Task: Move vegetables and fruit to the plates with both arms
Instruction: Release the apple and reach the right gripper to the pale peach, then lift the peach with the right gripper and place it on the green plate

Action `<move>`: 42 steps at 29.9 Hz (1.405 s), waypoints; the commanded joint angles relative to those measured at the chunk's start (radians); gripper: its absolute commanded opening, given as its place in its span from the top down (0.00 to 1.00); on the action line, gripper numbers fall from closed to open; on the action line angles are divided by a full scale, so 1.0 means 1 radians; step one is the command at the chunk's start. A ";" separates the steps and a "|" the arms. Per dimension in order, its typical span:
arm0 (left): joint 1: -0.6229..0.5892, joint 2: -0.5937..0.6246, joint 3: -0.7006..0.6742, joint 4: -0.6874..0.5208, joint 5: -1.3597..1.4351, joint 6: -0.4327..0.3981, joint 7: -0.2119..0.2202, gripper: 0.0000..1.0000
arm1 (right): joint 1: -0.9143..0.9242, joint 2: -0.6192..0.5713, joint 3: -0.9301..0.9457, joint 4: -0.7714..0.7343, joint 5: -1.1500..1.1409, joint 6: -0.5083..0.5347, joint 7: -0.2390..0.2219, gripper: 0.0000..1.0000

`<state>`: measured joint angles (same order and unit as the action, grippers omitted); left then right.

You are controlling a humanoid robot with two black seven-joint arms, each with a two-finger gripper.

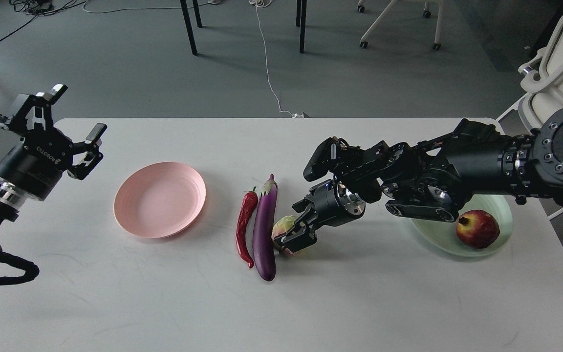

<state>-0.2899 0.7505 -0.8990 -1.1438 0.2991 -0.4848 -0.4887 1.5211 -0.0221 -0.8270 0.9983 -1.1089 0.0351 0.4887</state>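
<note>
Sitting between right jaws: knobbly fruit [283,228]

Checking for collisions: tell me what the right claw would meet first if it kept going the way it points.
The knobbly yellow-green fruit: the right claw already straddles it, pointing down-left. The eggplant lies just beyond.

Eggplant [265,230] tight beside knobbly fruit [283,228]

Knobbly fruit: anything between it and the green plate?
Nothing on the table between them. The right gripper is at the fruit; only its own arm hangs over the green plate, where the pomegranate sits on the right.
</note>
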 commanded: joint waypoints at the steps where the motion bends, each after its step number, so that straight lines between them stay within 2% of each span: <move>1: 0.000 0.003 0.000 -0.001 0.000 -0.001 0.000 0.01 | -0.001 0.014 -0.001 -0.007 0.000 -0.001 0.000 0.10; 11: 0.000 0.012 -0.001 -0.001 -0.002 -0.003 0.000 0.01 | -0.002 0.022 -0.043 -0.026 0.000 -0.009 0.000 0.23; 18: 0.002 0.017 -0.001 -0.001 -0.002 -0.003 0.000 0.01 | -0.002 0.022 -0.046 -0.027 0.000 -0.014 0.000 0.52; 20: 0.002 0.017 -0.002 -0.001 -0.002 -0.003 0.000 0.01 | -0.002 0.022 -0.044 -0.024 0.000 -0.014 0.000 0.58; 29: 0.003 0.018 -0.001 -0.001 -0.002 -0.004 0.000 0.01 | 0.020 0.013 -0.043 -0.012 0.006 -0.015 0.000 0.62; 31: 0.002 0.018 -0.003 -0.001 -0.002 -0.004 0.000 0.01 | 0.053 -0.030 -0.041 0.008 0.006 -0.015 0.000 0.62; 36: 0.008 0.020 -0.011 -0.001 -0.008 -0.004 0.000 0.01 | 0.160 -0.221 -0.037 0.103 -0.011 -0.011 0.000 0.61; 42: 0.012 0.012 -0.011 -0.002 -0.008 -0.004 0.000 0.01 | 0.214 -0.459 -0.038 0.123 -0.133 -0.008 0.000 0.60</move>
<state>-0.2781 0.7664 -0.9101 -1.1444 0.2905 -0.4889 -0.4887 1.7204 -0.3740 -0.8646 1.1186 -1.1803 0.0257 0.4888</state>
